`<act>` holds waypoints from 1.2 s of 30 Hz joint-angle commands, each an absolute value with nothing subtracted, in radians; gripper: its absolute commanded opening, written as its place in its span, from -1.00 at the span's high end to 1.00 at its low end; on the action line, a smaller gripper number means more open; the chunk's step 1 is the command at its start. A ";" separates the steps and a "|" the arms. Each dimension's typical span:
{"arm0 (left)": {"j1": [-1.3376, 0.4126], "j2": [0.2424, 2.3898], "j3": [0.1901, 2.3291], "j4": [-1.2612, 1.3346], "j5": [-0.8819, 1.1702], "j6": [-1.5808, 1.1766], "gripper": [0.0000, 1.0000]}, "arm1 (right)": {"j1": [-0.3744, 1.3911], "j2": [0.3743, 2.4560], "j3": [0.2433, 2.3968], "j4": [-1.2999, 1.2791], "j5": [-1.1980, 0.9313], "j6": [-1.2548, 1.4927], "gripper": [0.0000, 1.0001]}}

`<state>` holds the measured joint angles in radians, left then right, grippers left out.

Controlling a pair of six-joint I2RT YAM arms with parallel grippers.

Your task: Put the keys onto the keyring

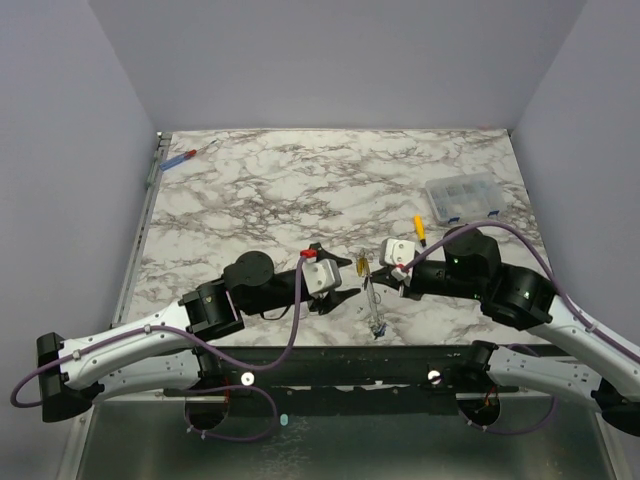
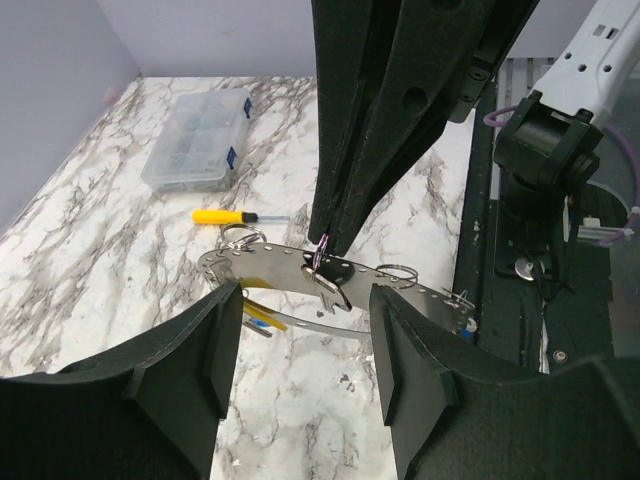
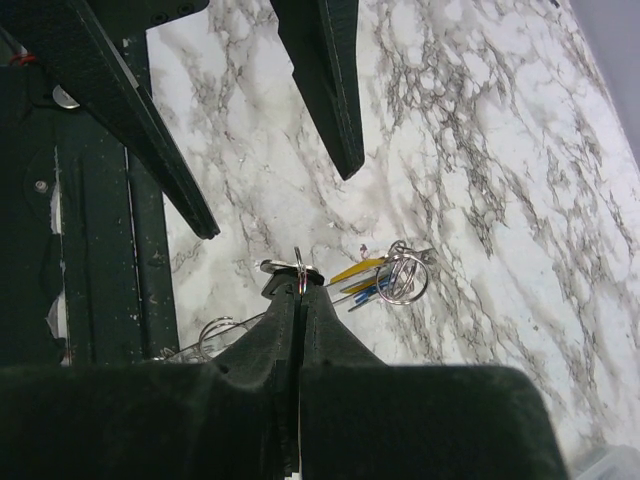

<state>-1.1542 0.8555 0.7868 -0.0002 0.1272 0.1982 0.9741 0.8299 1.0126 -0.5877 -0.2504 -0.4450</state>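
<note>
While our right pincer [image 3: 298,292] pinches shut on the keyring [image 2: 275,265], we see our left pincer [image 2: 305,350] open near it, keys [image 3: 362,280] with yellow and blue caps at its end, over the counter [image 3: 480,150].

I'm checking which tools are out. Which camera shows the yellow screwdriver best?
The left wrist view: the yellow screwdriver lies whole and unobstructed on the table. The top view shows the yellow screwdriver tiny, near the clear box; the right wrist view misses it.

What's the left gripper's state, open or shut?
Open. The left gripper has its fingers well apart in its wrist view, clamping nothing.
</note>
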 commanded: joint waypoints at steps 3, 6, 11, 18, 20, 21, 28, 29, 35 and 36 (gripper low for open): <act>-1.159 0.883 0.790 0.036 0.189 0.183 -0.04 | 0.976 0.796 1.019 -0.544 -0.271 -0.429 0.99; -1.159 0.903 0.797 0.049 0.200 0.183 0.12 | 0.976 0.786 1.022 -0.548 -0.288 -0.426 0.99; -1.160 0.923 0.798 0.087 0.215 0.181 0.16 | 0.976 0.778 1.024 -0.559 -0.304 -0.423 0.99; -1.159 0.934 0.800 0.120 0.224 0.185 0.29 | 0.976 0.772 1.017 -0.563 -0.313 -0.421 0.99; -1.159 0.935 0.801 0.123 0.226 0.184 0.36 | 0.976 0.772 1.018 -0.562 -0.313 -0.421 0.99; -1.159 0.936 0.800 0.124 0.228 0.185 0.39 | 0.976 0.772 1.017 -0.560 -0.316 -0.421 0.99; -1.159 0.945 0.798 0.126 0.231 0.186 0.60 | 0.976 0.772 1.017 -0.557 -0.319 -0.422 0.99; -1.159 0.948 0.798 0.126 0.233 0.188 0.64 | 0.976 0.770 1.016 -0.557 -0.319 -0.423 0.99; -1.159 0.955 0.794 0.131 0.232 0.191 0.82 | 0.976 0.764 1.018 -0.554 -0.323 -0.422 0.99; -1.160 0.955 0.792 0.133 0.233 0.190 0.84 | 0.976 0.764 1.018 -0.552 -0.325 -0.421 0.99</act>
